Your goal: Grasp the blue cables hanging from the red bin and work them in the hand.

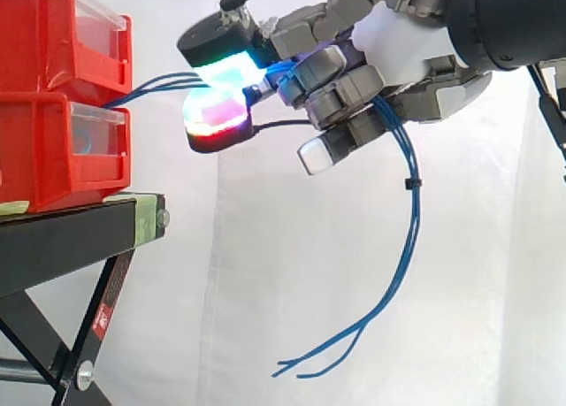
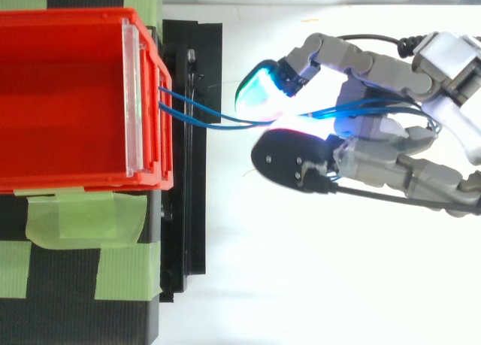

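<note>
Blue cables leading from red bin, pinched between glowing pads of hand

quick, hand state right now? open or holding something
hand: shut on the blue cables, fingers curled round them

Thin blue cables, several strands, leave the front of the red bin and span the gap into the curled fingers of the hand. Below it they hang in a loose curve, ends splayed, probably bound by a small black tie.
</note>
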`<state>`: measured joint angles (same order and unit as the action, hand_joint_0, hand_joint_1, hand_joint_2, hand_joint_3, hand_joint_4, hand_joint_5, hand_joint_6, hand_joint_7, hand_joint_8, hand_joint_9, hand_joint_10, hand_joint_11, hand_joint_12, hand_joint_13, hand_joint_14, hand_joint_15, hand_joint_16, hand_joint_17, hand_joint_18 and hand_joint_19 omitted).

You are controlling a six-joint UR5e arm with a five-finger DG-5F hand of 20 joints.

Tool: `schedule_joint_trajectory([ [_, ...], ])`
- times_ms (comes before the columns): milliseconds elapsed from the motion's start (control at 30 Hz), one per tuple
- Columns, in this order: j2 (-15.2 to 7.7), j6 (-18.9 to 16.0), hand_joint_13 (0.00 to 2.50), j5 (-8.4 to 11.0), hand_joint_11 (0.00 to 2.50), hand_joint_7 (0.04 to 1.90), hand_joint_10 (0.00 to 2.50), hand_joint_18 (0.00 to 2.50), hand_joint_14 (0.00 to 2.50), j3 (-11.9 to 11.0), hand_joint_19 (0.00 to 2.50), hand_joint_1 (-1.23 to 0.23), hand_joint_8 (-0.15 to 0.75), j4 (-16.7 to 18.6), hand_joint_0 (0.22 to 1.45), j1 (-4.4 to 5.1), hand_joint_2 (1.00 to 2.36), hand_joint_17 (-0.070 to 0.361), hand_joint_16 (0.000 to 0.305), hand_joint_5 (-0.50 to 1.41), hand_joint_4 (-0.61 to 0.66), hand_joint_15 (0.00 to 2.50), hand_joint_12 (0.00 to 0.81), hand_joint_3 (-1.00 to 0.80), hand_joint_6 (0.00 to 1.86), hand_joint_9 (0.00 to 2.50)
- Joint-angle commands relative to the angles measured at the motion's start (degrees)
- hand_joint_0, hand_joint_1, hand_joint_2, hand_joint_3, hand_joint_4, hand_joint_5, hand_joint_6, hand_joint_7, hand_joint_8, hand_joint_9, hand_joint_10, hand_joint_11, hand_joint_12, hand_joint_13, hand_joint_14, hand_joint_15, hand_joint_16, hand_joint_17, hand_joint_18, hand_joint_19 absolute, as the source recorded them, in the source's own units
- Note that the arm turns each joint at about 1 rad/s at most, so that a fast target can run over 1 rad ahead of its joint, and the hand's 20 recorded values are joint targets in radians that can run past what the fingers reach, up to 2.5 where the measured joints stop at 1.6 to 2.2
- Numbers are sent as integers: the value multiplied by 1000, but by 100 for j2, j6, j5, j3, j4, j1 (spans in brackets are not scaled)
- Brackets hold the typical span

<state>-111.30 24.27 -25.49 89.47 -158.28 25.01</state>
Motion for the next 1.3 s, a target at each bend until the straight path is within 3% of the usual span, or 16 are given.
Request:
schedule_joint_trajectory([
  [0,3,-1,897,0,2500,1150,2500,1155,2500,0,809,-712,462,-1,810,-5,1016,108,48,283,254,1948,559,-561,13,433],
  [433,-5,-1,958,0,2500,1348,2500,1242,2500,0,737,-712,458,-1,812,4,1006,106,47,415,205,1897,538,-850,2,536],
  [700,-5,-45,1013,26,2500,1361,2500,1301,2500,0,704,-696,456,-1,806,-119,1002,109,48,448,211,1891,541,-944,0,614],
  [1267,-5,-45,1080,-18,2500,1391,2500,1386,2500,0,786,-704,464,-62,877,-215,1010,104,46,477,200,1914,536,-778,1,723],
])
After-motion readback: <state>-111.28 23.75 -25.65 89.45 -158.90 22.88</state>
